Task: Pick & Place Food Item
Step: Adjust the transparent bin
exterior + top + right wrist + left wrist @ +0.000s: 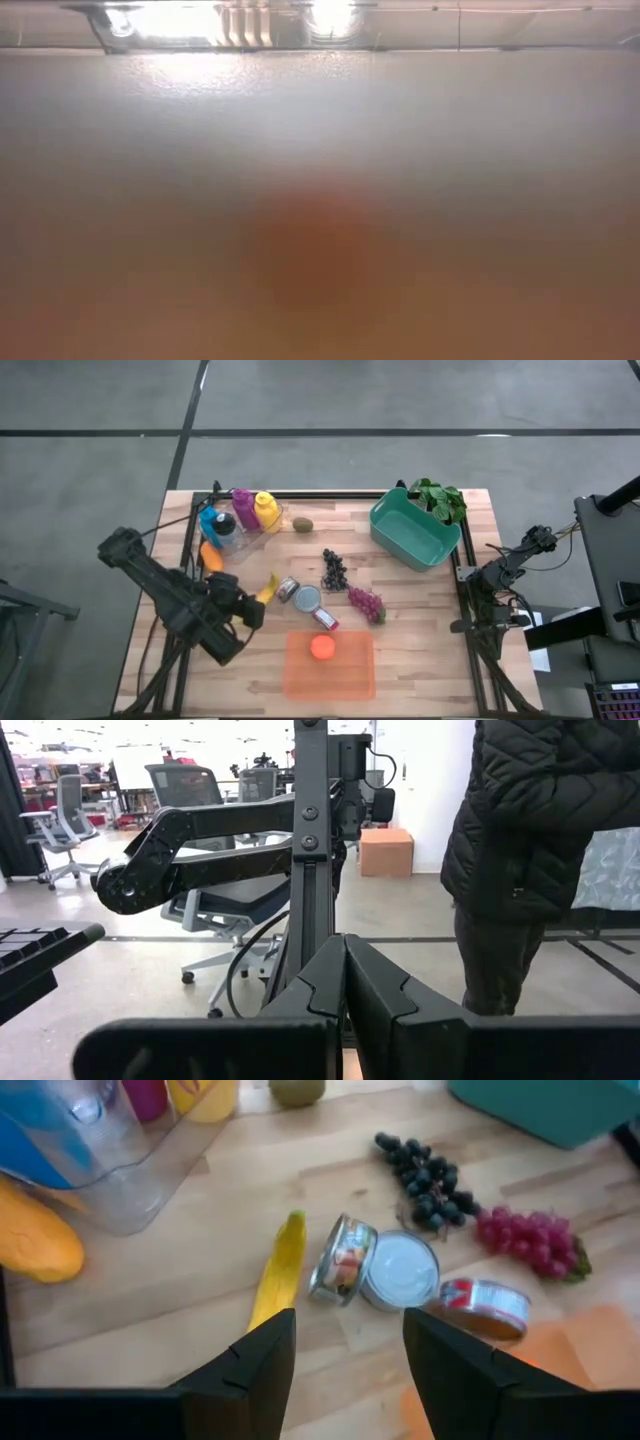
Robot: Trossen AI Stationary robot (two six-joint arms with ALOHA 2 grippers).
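My left gripper [345, 1370] hangs open and empty above the table's left half [255, 610], just short of a yellow banana [280, 1270] that lies flat on the wood. Past the banana lie three tins [400, 1270], a dark grape bunch [425, 1175] and a red grape bunch [530, 1240]. An orange tray [330, 665] at the near edge holds a round orange-red item [322, 647]. My right gripper [345, 990] is shut, parked off the table's right edge and pointing out into the room.
At the far left a clear bin [240, 530] holds purple, yellow and blue bottles, with an orange fruit [211, 556] beside it. A kiwi [303, 525], a teal tub [415, 528] and green leaves [440, 498] sit at the back. A person [540, 850] stands beyond the right arm.
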